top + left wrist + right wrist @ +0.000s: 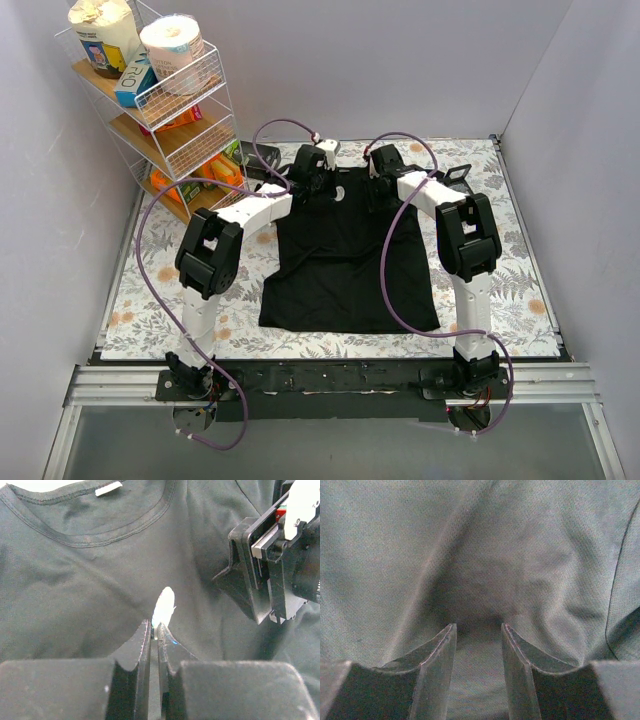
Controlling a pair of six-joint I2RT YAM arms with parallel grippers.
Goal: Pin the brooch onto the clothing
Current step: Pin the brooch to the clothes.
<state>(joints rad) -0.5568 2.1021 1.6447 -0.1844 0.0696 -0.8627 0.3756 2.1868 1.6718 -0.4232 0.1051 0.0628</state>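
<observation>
While left gripper (154, 627) pinches the brooch (164, 605) edge-on over the shirt (75, 590), right gripper (479, 627), jaws spread, presses it down at 3 o'clock, likely for tension.

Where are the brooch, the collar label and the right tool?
brooch (164, 605), left wrist view, middle of its bright face.
collar label (108, 488), left wrist view, middle of the pale strip.
right tool (478, 628), right wrist view, midway between its fingertips.

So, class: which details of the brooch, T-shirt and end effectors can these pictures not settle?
- Pattern and pin of the brooch: left wrist view, bleached by glare, lower edge inside the left end effector.
- The brooch, top view: too small.
- Whether the right end effector pinches the T-shirt: right wrist view, shadowed gap.
</observation>
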